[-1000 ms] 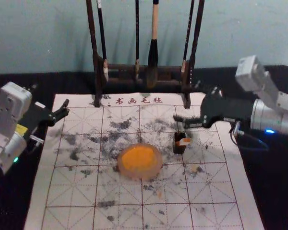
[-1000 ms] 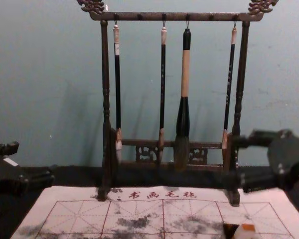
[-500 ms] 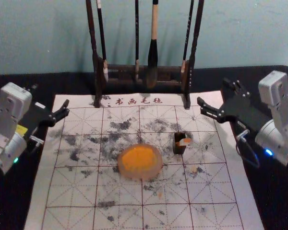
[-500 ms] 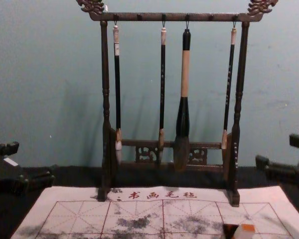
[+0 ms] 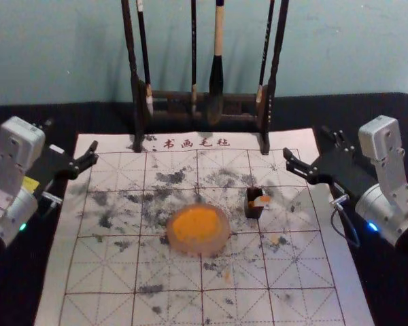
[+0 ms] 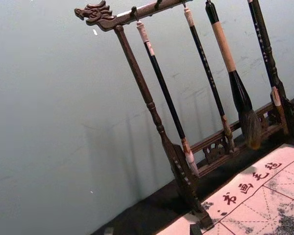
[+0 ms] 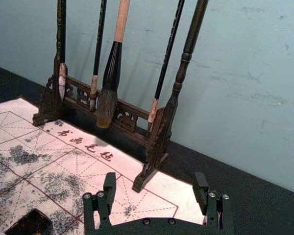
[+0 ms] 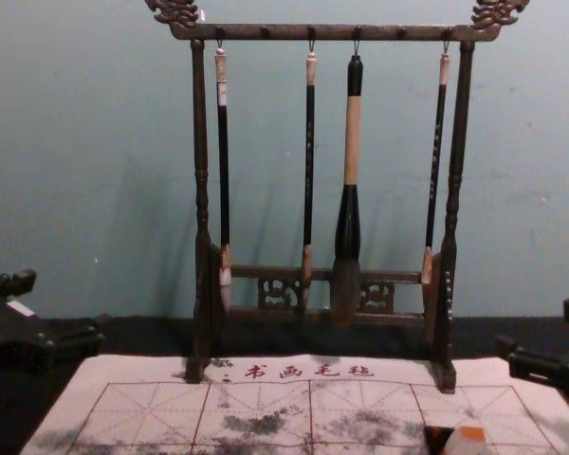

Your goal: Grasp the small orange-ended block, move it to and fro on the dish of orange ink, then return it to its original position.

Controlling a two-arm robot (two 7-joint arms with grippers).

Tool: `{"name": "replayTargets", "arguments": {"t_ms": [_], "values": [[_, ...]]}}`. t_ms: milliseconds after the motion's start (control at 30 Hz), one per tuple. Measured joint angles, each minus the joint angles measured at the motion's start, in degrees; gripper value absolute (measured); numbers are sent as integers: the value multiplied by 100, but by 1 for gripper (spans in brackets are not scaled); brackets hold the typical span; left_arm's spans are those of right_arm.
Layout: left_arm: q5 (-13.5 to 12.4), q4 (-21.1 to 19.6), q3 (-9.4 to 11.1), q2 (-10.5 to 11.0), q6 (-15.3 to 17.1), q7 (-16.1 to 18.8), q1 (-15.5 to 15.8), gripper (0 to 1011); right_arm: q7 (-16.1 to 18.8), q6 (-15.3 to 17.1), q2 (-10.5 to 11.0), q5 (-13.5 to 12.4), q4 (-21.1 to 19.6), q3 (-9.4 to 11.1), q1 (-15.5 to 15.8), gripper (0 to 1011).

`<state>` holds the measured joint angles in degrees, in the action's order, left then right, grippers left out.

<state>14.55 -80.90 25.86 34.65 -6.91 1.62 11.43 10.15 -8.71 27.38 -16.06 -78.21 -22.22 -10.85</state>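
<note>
Head view: a pale gridded mat (image 5: 53, 299) on the dark table (image 5: 13, 285), with ink smudges over much of its middle. Near the middle, a round dish (image 5: 218, 244) of orange ink (image 5: 196, 224). Right of the dish, between it and the mat's right edge, the orange-ended block (image 5: 261, 202), close up against a dark block (image 5: 253, 212) or partly in it; cannot tell which. Right gripper (image 5: 306, 141) above the mat's far right corner, fingers spread wide, well apart from both blocks. Left gripper (image 5: 71, 138) parked by the far left corner, fingers wide too. Across the mat's far edge, a wooden rack (image 5: 170, 96) with four brushes (image 5: 217, 75) hanging upright.

Left wrist view: past the spread tips of the left gripper (image 6: 151, 230), the rack with its brushes and the mat's far left part.

Right wrist view: right gripper (image 7: 155, 181) wide, with the mat's far right corner and a foot of the rack beyond. Part of the dark block also in sight.

Chest view: right gripper at the right edge and left gripper at the left edge, both spread. Low down, the orange-ended block on the mat, just right of the dark block, orange end up.
</note>
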Motion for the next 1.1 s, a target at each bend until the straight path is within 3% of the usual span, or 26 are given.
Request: {"name": "replayTargets", "arguments": {"t_ms": [1100], "values": [[0,0,0,0,0,0,0,1001,39,-12,44,-22,-61,-15,-1,1000]]}}
